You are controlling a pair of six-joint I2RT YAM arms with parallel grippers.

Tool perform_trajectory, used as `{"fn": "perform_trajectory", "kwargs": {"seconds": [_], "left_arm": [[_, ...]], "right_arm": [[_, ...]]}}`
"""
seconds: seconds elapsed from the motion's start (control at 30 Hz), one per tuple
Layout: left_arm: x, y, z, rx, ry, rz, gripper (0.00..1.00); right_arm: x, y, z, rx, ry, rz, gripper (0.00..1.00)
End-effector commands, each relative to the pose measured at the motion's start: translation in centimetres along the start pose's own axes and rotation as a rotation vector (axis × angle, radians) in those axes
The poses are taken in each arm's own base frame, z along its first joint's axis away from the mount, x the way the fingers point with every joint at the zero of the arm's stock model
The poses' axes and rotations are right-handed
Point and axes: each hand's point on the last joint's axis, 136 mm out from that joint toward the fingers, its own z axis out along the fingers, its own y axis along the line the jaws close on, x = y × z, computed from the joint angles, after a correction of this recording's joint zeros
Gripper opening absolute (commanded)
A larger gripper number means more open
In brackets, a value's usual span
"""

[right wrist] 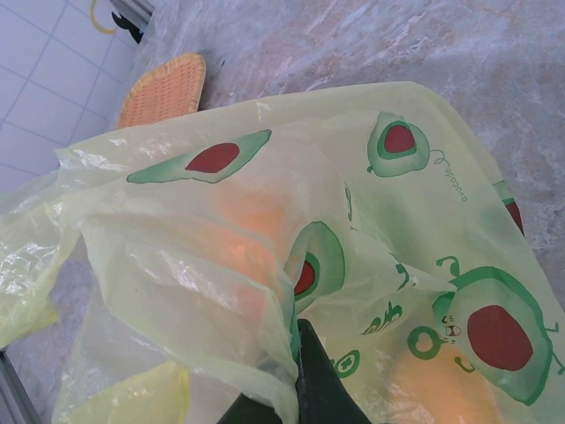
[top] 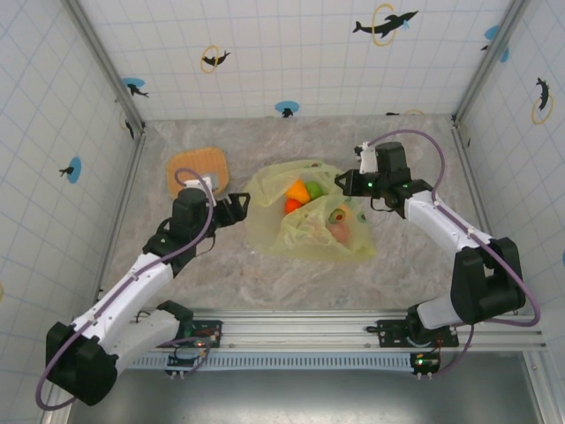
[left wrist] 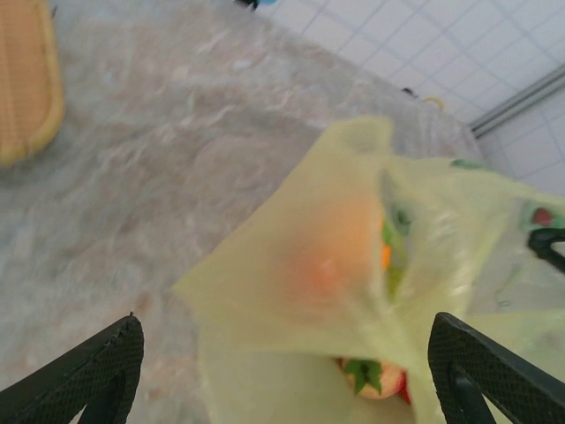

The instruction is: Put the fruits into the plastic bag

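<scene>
I've got my left gripper (top: 238, 205) spread wide, the plastic bag (top: 305, 237) just ahead of it. My right gripper (top: 345, 183) is clamped on the bag's rim, with the fruits (top: 302, 193) inside.

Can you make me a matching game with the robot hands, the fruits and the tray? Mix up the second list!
1. woven tray
2. fruits
3. left gripper
4. right gripper

A. shut on the plastic bag edge
B. open
C. inside the bag
D. flat on the table, left of the bag

Pairs: 1-D, 2-C, 3-B, 4-A
</scene>
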Motion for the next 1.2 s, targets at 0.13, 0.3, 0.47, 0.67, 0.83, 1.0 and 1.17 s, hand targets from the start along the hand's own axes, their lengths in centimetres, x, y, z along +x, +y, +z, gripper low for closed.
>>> {"fn": "perform_trajectory", "kwargs": {"seconds": [0.13,0.3,0.47,0.67,0.83,1.0,1.17], "left_arm": [[6.8,1.4,1.9,0.092,0.179,-0.256,0.82],[8.7,0.1,3.1,0.161,0.246,-0.251,0.67],[8.9,-2.1,3.8,0.253,0.273,-0.235,0.30],[4.9,-7.1,2.5,0.414,0.190,-0.152,0.00],[0.2,-12.7,0.5,0.556,0.123,-0.051,0.00],[-3.3,-15.4,-0.3,0.580,0.061,0.043,0.00],[-3.1,-13.9,3.3,0.445,0.112,0.090,0.00]], "right_arm": [[0.3,0.1,0.3,-0.016,-0.008,-0.005,0.00],[0.2,0.2,0.3,-0.016,-0.011,-0.006,0.00],[0.3,0.0,0.2,-0.003,-0.010,-0.009,0.00],[-0.8,0.1,-0.7,0.011,-0.028,-0.024,0.00],[-3.9,0.7,-3.5,0.047,-0.114,-0.067,0.00],[-6.0,0.6,-6.4,0.114,-0.204,-0.091,0.00],[-5.7,0.5,-7.2,0.127,-0.236,-0.092,0.00]]}}
